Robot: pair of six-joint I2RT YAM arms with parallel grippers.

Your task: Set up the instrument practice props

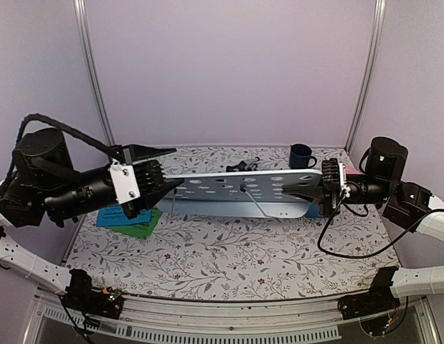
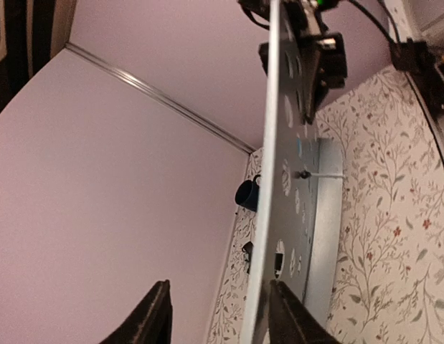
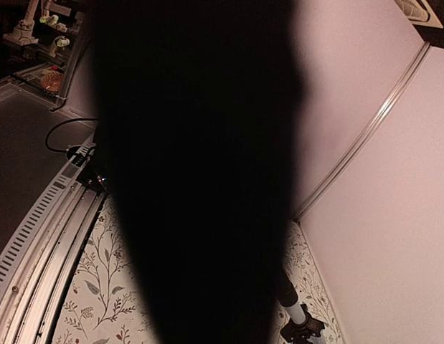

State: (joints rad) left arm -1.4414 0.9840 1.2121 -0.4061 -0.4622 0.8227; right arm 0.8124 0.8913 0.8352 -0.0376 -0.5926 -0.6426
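Note:
The pale blue-grey perforated music stand plate (image 1: pixel 229 188) hangs level above the table between my two grippers. My left gripper (image 1: pixel 177 168) is open at its left end. In the left wrist view the plate (image 2: pixel 275 179) shows edge-on between the spread fingers, close against the right finger (image 2: pixel 290 319). My right gripper (image 1: pixel 299 189) is shut on the plate's right end. The right wrist view is mostly filled by a dark shape; beside it shows a tube with a black collar (image 3: pixel 299 319). The blue sheet (image 1: pixel 110 217) and green sheet (image 1: pixel 146 226) lie under my left arm. The metronome is out of view.
A dark blue mug (image 1: pixel 301 155) stands at the back right, also in the left wrist view (image 2: pixel 247 195). A small black part (image 1: pixel 243 165) lies behind the plate. A thin rod (image 1: pixel 257 204) hangs off the plate's middle. Purple walls close the back and sides.

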